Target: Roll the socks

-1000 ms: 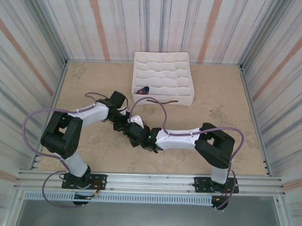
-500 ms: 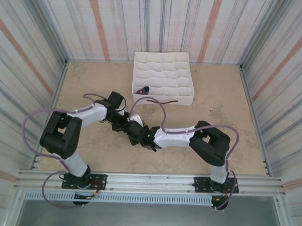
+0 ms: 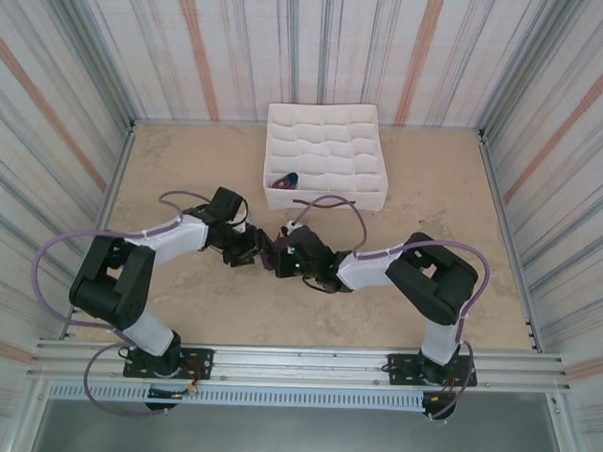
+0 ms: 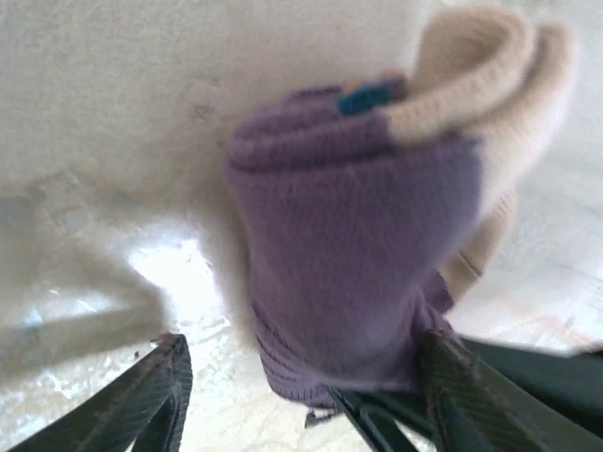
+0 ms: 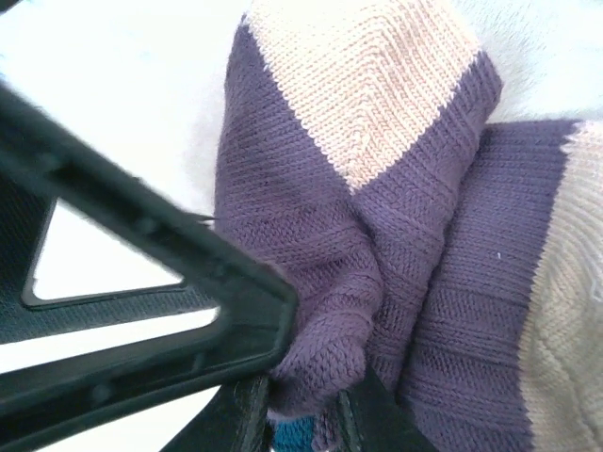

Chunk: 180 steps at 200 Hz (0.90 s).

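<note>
The socks (image 4: pixel 358 235) form a purple bundle with pale orange ends and a teal patch, resting on the tan floor. In the top view the socks (image 3: pixel 268 253) lie between the two arms' tips at mid-table. My left gripper (image 4: pixel 303 353) is open, its fingers wide on either side of the bundle's near end. My right gripper (image 5: pixel 306 419) is shut on a fold of the purple socks (image 5: pixel 377 217). From above, the left gripper (image 3: pixel 248 248) and the right gripper (image 3: pixel 282 257) meet nose to nose.
A white fabric grid box (image 3: pixel 331 122) stands at the back centre, with a small dark bundle (image 3: pixel 286 181) in its front-left compartment. Striped walls close in the table on three sides. The right arm's cable loops over the middle.
My left gripper has opened and let go of the socks. My right gripper has closed on a fold of them and stayed low at mid-table.
</note>
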Each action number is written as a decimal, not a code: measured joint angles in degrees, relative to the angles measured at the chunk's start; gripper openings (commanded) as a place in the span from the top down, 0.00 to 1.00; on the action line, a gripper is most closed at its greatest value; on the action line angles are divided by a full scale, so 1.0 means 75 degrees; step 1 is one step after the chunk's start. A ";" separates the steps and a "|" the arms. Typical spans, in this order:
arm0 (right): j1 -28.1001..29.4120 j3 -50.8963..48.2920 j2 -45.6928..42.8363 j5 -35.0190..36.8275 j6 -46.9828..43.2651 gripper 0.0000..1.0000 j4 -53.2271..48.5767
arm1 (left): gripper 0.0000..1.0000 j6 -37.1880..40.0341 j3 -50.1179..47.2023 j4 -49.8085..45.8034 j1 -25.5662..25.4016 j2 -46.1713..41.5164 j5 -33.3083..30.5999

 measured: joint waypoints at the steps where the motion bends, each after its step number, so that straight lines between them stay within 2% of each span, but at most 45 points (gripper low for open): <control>1: -0.0038 -0.0047 0.0012 -0.0073 0.0041 0.99 0.0105 | 0.31 -0.0003 -0.0009 0.0017 0.0000 -0.0012 0.0009; 32: -0.0851 -0.0845 0.0490 -0.1635 0.1154 1.00 0.2387 | 0.30 -0.0009 -0.0256 0.0624 -0.0178 -0.0283 0.0318; 58: -0.1320 -0.1157 0.0781 -0.2436 0.1944 1.00 0.3413 | 0.31 -0.0009 -0.0463 0.0965 -0.0221 -0.0291 0.0373; 122: -0.2098 -0.1282 0.1008 -0.3576 0.3710 1.00 0.3748 | 0.33 0.0050 -0.0466 0.1142 -0.0213 -0.0064 0.0163; 180: -0.2323 -0.1297 0.1139 -0.3993 0.4371 1.00 0.3856 | 0.35 0.0087 -0.0026 0.1530 -0.0236 0.0551 -0.0003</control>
